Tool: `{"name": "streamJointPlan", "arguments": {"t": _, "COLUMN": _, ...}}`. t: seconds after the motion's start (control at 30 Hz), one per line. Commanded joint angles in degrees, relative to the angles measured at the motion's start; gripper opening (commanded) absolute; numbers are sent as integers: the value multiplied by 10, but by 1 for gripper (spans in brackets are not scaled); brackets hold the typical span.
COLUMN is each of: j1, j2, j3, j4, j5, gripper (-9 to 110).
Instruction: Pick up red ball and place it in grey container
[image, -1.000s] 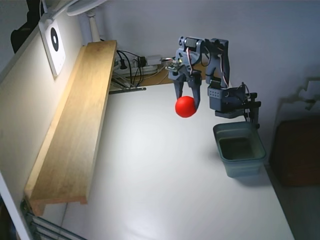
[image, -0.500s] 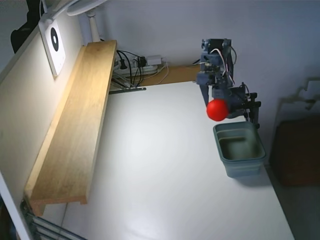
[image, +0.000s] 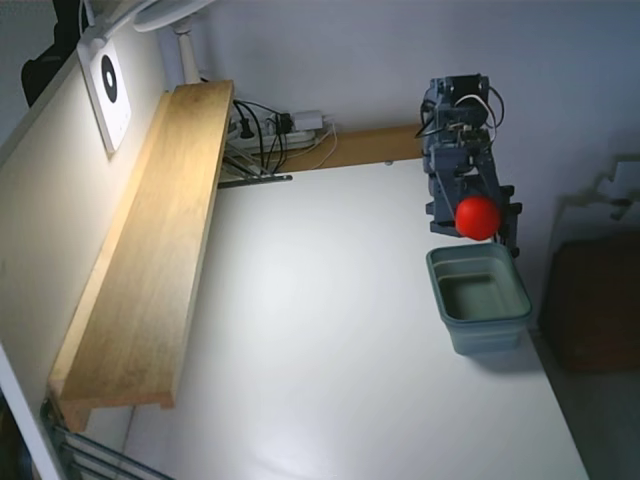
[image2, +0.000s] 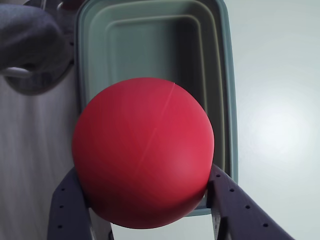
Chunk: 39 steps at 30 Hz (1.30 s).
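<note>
Table (image: 330, 350): white, plain.
Grey container (image: 480, 298): grey-green rectangular tub, rounded corners, thick rim, empty, near the table's right edge in the fixed view.
Gripper (image2: 145, 200): clamped on the ball, a finger each side.
Red ball (image: 477, 217): smooth, bright red, held above the tub's far rim.

I work over a white table (image: 330, 350) under bright light. To the left in the fixed view, a long wooden plank (image: 150, 250) leans along the pale wall (image: 40, 190). Cables (image: 265, 130) and a power strip (image: 300, 122) lie at the far edge
</note>
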Motion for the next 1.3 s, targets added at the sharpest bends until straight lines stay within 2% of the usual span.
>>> {"name": "streamJointPlan", "arguments": {"t": 0.0, "j1": -11, "j2": 11, "j3": -28, "j4": 9, "j5": 2, "gripper": 38}}
{"name": "streamJointPlan", "arguments": {"t": 1.27, "j1": 14, "j2": 18, "j3": -23, "j4": 11, "j5": 2, "gripper": 37}}
